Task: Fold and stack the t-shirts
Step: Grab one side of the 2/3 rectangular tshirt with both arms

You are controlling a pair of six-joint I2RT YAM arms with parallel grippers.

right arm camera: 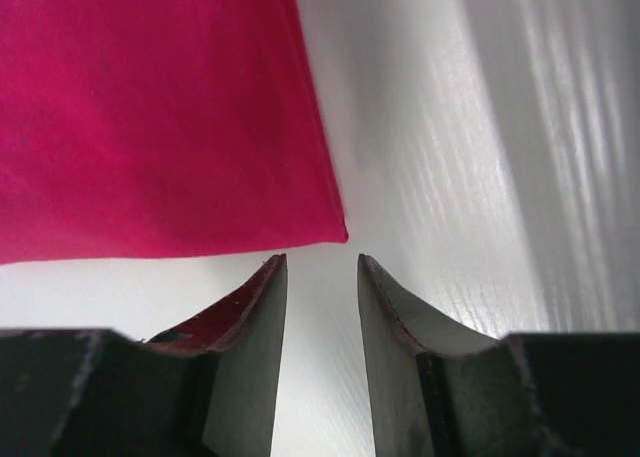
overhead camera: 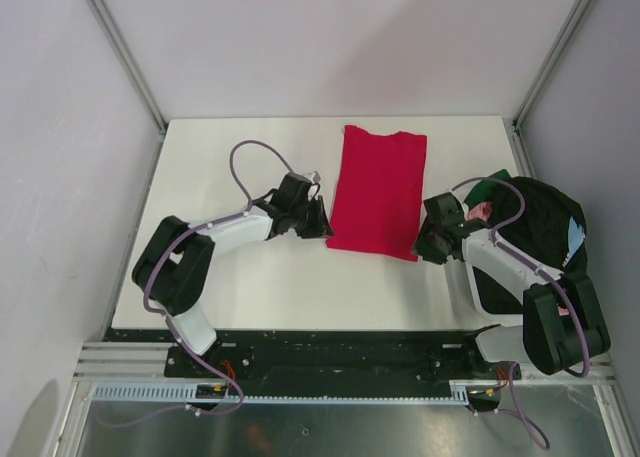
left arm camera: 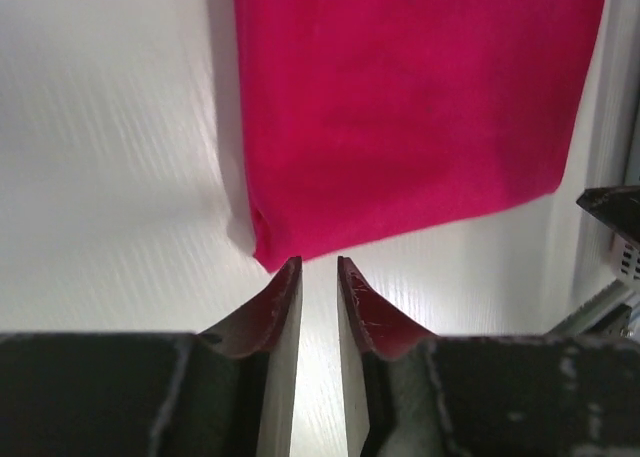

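My left gripper (left arm camera: 318,267) and right gripper (right arm camera: 322,262), parted and empty, faced the lengthwise-folded red t-shirt (overhead camera: 378,192); dark garments (overhead camera: 545,215) lay unfolded.

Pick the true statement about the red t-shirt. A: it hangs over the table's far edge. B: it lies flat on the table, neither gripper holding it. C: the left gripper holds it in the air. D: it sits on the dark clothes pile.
B: the red t-shirt lies flat on the table, with the left gripper and right gripper at its near corners, jaws apart and empty.
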